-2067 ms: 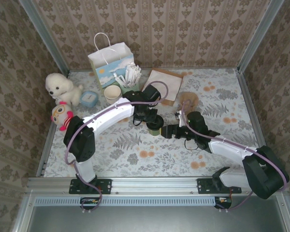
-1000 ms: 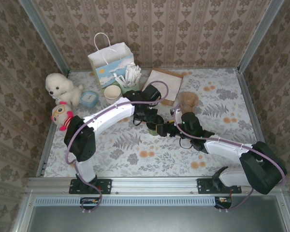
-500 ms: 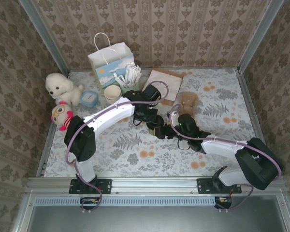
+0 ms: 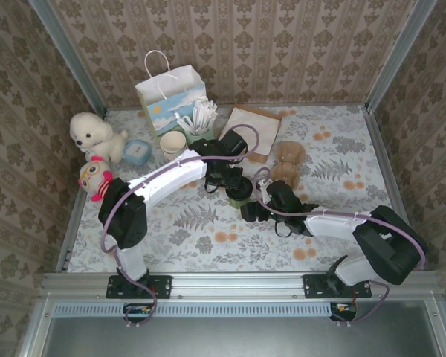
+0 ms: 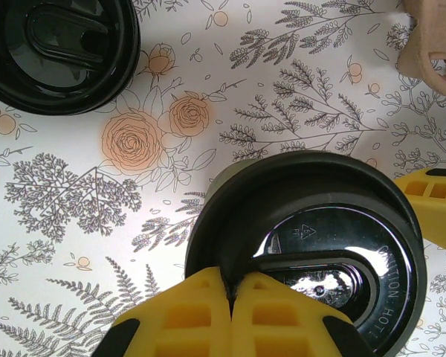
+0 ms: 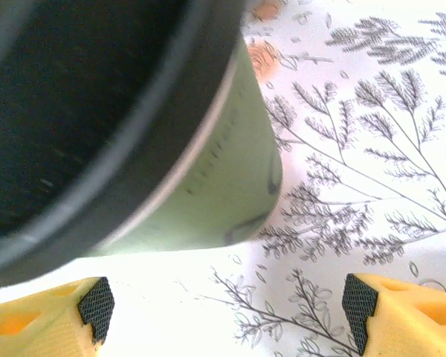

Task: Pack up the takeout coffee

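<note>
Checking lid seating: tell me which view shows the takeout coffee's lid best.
Left wrist: the lid faces the camera, sharp, embossing legible. Right wrist gives a blurred slice of its rim above the cup's green side. Top external shows it tiny, from above.

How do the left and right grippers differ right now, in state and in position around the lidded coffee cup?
The left gripper is shut, fingertips together; the right gripper is open, jaws wide apart. The left gripper sits above the takeout coffee, over its black lid's rim; the right gripper faces its green side wall, low near the table. Both have yellow fingers and are at that cup.
</note>
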Robot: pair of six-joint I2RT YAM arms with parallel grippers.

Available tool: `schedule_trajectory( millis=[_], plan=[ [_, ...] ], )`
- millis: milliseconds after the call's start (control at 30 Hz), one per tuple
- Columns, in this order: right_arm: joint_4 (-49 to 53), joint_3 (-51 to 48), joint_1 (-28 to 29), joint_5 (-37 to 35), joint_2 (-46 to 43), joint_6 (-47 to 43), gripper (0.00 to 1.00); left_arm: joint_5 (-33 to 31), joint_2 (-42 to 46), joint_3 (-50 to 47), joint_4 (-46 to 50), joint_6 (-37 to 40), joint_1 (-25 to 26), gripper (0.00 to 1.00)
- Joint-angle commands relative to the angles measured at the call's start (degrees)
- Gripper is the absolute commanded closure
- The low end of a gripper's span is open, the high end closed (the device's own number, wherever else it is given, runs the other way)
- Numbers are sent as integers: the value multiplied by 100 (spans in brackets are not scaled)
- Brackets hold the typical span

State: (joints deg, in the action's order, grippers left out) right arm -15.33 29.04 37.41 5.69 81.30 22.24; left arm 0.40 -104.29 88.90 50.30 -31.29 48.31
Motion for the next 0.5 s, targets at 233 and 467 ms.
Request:
schedule_trajectory(
  millis=[233, 467],
  plan=[
    [866, 350, -291, 1136, -1499, 534, 15, 98, -513, -46, 697, 325, 90, 100],
    [2339, 996, -1504, 1995, -1698, 1403, 14, -6, -548, 349, 806, 1306, 89, 100]
  ],
)
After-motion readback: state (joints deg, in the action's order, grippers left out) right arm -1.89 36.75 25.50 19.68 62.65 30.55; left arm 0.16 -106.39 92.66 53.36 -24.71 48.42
